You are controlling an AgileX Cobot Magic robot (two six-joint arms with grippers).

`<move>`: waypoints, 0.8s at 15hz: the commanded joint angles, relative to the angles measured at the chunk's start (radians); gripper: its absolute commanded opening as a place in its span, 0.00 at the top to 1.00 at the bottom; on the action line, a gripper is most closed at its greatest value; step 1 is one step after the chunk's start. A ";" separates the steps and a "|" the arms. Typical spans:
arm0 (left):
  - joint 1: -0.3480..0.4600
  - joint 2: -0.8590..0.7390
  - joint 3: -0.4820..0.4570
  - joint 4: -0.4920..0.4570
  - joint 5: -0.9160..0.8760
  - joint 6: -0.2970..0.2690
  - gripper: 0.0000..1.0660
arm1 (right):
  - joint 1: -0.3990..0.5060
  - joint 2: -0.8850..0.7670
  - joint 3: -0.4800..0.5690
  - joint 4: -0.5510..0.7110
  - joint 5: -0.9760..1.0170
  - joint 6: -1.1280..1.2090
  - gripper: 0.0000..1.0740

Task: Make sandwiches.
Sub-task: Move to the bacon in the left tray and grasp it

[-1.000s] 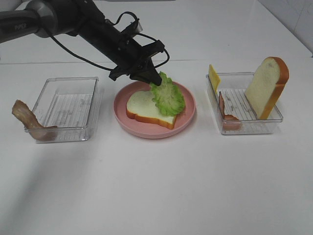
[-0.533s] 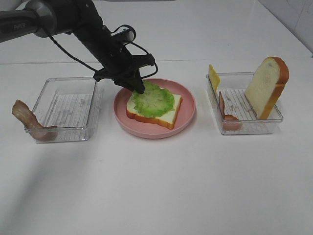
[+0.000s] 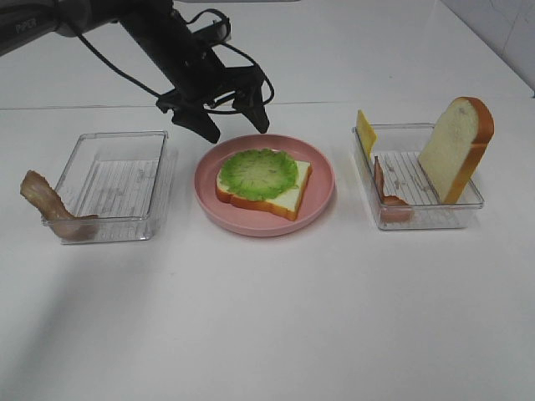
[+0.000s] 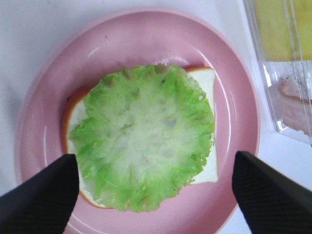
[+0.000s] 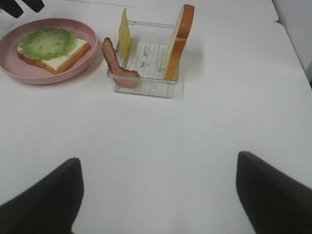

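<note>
Exterior high: lettuce [image 3: 258,174] lies flat on bread slice [image 3: 288,197] on pink plate [image 3: 323,194], mid-worktop. It sits just below and nearward of left gripper [image 3: 236,129], which hovers over the plate's far rim, fingers spread wide, holding and touching nothing. Toward the right edge, right gripper [image 5: 156,195] likewise wide apart, empty.

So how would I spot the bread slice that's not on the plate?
Find the clear plastic rectangular tray right of the round pink plate. Leaning upright at its right end is the white toy bread slice with orange-brown crust; it stands taller than the thin yellow cheese slice and brown-pink bacon strip at the left end.
</note>
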 commanded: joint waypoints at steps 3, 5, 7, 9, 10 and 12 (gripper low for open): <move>0.000 -0.048 -0.103 0.152 0.085 -0.120 0.27 | -0.006 -0.011 0.005 -0.001 -0.009 -0.001 0.25; 0.000 -0.104 -0.102 0.277 0.085 -0.124 0.30 | -0.006 -0.011 0.005 -0.001 -0.009 -0.001 0.25; 0.000 -0.169 -0.076 0.351 0.085 -0.126 0.30 | -0.006 -0.011 0.005 -0.001 -0.009 -0.001 0.25; 0.000 -0.315 0.093 0.427 0.085 -0.125 0.30 | -0.006 -0.011 0.005 -0.001 -0.009 -0.001 0.25; 0.000 -0.351 0.139 0.447 0.085 -0.126 0.30 | -0.006 -0.011 0.005 -0.001 -0.009 -0.001 0.25; 0.000 -0.461 0.323 0.492 0.085 -0.131 0.30 | -0.006 -0.011 0.005 -0.001 -0.009 -0.001 0.25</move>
